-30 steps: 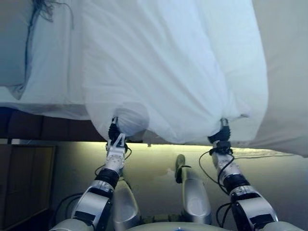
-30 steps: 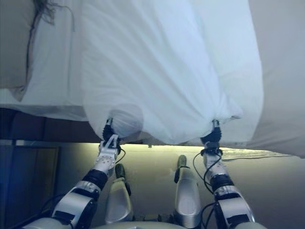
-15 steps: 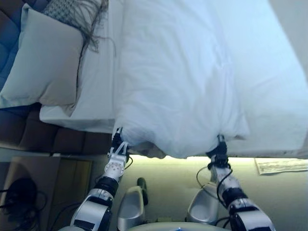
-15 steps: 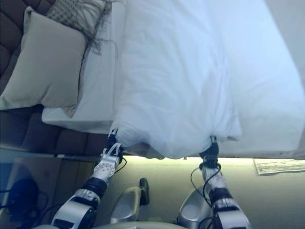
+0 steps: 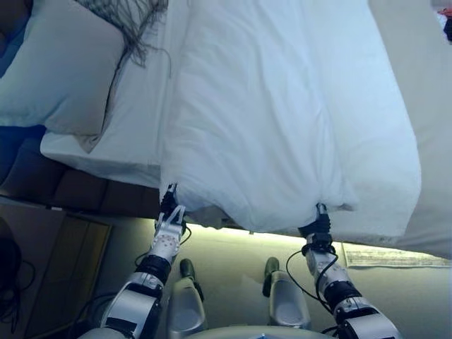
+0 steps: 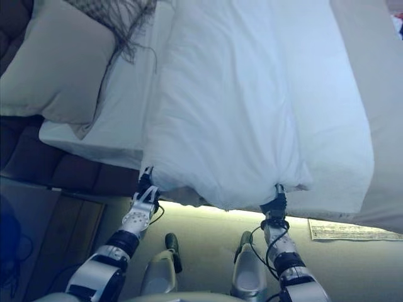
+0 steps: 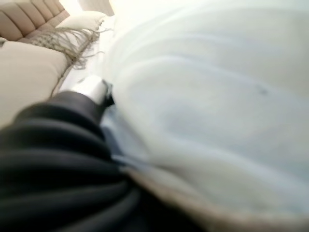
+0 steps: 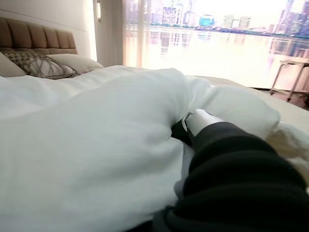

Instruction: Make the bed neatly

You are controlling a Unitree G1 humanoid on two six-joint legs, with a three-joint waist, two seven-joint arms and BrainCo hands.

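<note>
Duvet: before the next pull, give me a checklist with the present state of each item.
1. Left hand at the near edge of the duvet: ok; fingers closed on the cloth.
2. Right hand at the same edge, further from the pillow: ok; fingers closed on the cloth.
3. Duvet spread over the whole mattress: not ok, it lies bunched in a band, with bare sheet on both sides.
4. Pillow clear of the duvet: ok, it lies apart at the head end.
5. Fringed throw clear of the duvet: cannot tell, its fringe ends close to the duvet's edge.
</note>
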